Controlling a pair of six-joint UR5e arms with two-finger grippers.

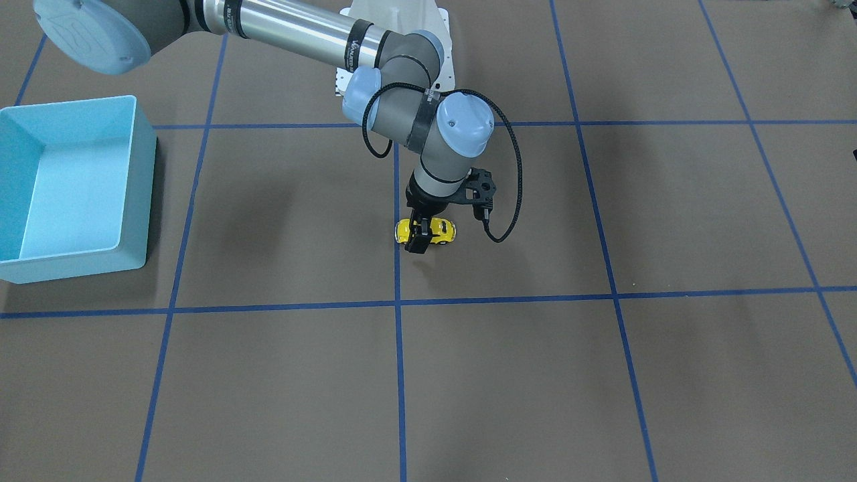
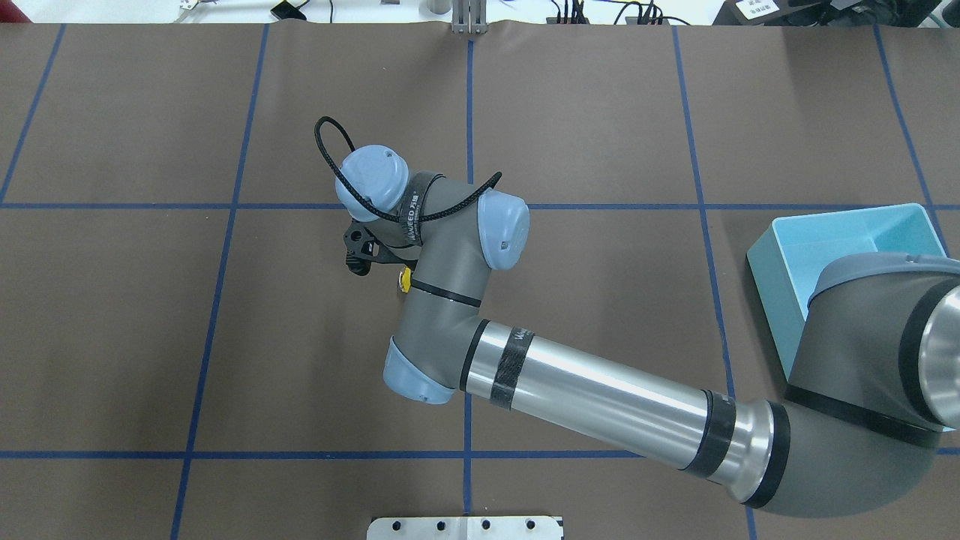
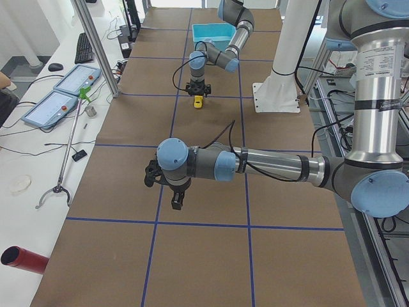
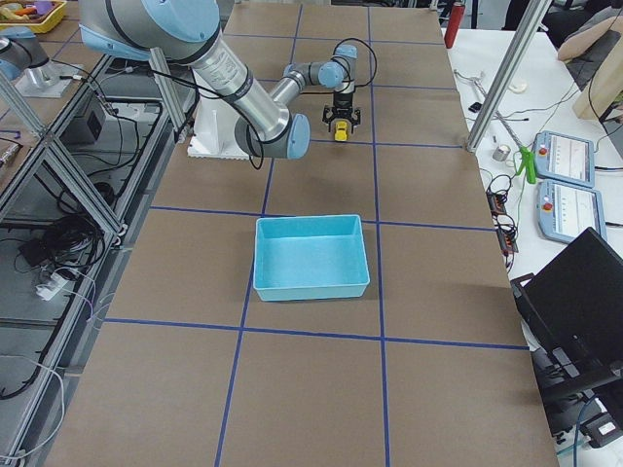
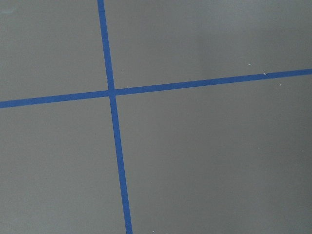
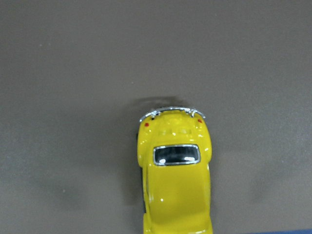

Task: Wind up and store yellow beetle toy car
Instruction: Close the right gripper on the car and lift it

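The yellow beetle toy car [image 1: 434, 230] stands on its wheels on the brown table, near the middle. My right gripper [image 1: 422, 237] comes straight down over it, one finger on each long side, open around the body. The right wrist view shows the car's rear and roof [image 6: 175, 185] from above. In the overhead view the wrist hides all but a yellow sliver [image 2: 404, 280]. The light blue bin [image 1: 137, 201] stands empty far off on the robot's right. My left gripper [image 3: 177, 203] shows only in the exterior left view, high over bare table; I cannot tell whether it is open.
Blue tape lines [image 1: 398, 304] mark a grid on the table. The right arm's long forearm [image 2: 600, 390] spans from the bin [image 2: 847, 217] side to the middle. The left wrist view shows only bare table with a tape cross [image 5: 111, 92].
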